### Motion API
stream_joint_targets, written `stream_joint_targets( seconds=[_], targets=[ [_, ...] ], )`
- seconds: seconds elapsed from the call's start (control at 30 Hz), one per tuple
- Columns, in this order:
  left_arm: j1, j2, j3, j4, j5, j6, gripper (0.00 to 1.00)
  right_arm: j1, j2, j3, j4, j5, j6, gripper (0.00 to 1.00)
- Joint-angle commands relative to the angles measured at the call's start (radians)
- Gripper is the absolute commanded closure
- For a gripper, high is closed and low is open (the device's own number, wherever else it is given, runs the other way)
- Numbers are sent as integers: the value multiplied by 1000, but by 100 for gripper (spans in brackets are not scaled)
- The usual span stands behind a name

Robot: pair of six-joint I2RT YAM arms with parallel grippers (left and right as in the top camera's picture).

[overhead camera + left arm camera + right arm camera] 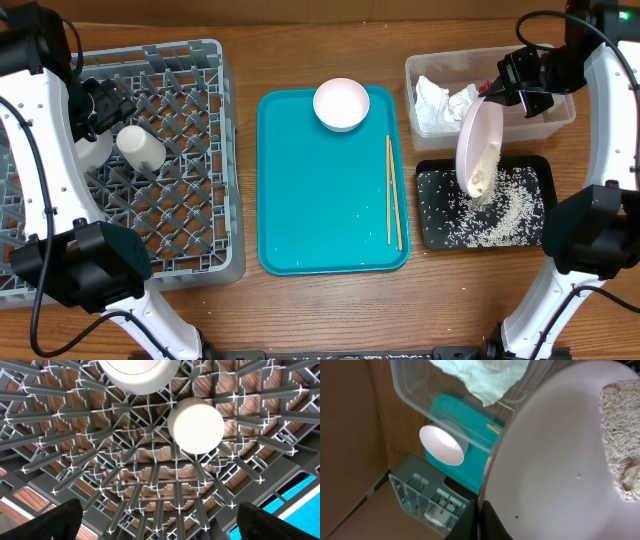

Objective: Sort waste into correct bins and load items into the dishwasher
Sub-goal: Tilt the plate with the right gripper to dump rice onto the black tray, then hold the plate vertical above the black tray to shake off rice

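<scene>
plate (480, 135), rice (478, 181) clinging, tilted over black tray (545, 172) in right gripper (498, 88).

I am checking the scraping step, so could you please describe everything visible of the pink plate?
The pink plate is round, smooth and pale, plastic by its look. The right gripper pinches its upper rim, holding it steeply tilted over the black tray, beside the clear tub. A clump of rice clings near its lower edge. Whether that edge touches the tray cannot be told.
</scene>
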Motion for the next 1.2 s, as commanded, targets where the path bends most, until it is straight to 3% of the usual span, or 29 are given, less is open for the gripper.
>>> stream_joint_targets(
  seconds=[0.0, 1.17],
  targets=[
    [-3, -26, -3, -2, -16, -10, 0, -10, -50, 20, -3, -68, -36, 96],
    [-3, -26, -3, -2, -16, -10, 0, -95, -48, 20, -107, -317, -267, 96]
  ],
)
